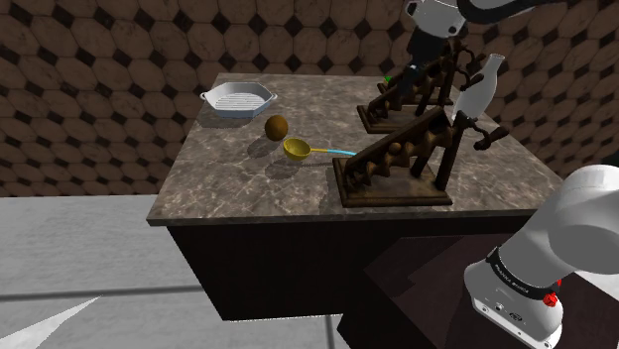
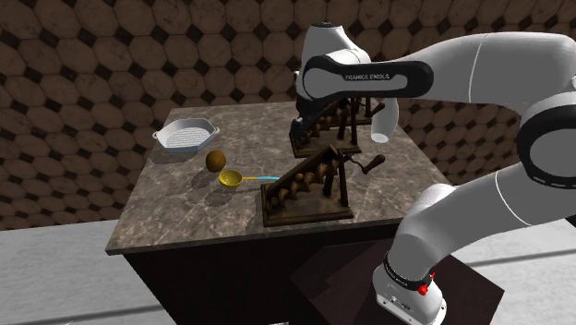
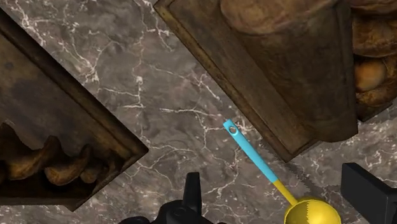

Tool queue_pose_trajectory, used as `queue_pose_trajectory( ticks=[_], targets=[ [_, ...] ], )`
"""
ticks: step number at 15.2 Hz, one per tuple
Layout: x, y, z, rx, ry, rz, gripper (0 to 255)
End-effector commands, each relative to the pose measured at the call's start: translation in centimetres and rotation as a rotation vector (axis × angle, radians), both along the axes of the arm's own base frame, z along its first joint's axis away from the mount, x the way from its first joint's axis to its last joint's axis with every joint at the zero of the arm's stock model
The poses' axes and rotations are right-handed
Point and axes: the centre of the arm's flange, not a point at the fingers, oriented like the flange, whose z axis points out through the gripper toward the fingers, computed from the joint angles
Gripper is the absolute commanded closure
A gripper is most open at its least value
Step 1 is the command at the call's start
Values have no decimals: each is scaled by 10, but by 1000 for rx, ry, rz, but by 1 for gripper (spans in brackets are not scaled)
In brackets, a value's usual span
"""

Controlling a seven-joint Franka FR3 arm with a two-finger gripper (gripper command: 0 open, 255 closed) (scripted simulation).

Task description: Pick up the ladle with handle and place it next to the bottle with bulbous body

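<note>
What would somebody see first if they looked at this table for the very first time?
Probably the two dark wooden stair-shaped racks, standing one behind the other on the marble table toward the shoulder view's right. Next comes the yellow ladle with its blue handle, lying flat just left of the nearer rack, close to a brown ball. A white bottle stands further right, beyond the racks.

Your countertop (image 1: 248, 178): dark veined marble, smooth, faintly glossy. Your ladle (image 3: 254, 159): smooth blue handle, shiny yellow bowl, plastic-looking. Nearer stand (image 1: 397, 154): dark, worn, rough-grained wood. Baking dish (image 1: 238, 99): plain matt white, ribbed.
</note>
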Motion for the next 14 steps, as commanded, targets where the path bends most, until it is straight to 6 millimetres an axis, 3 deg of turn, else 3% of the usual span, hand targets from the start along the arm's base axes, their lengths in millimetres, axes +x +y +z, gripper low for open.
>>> queue_pose_trajectory(
  ticks=[1,14],
  targets=[
    [18,12,-15,-17,-5,64,0],
    [109,108,-127,-125,-26,464,0]
  ],
)
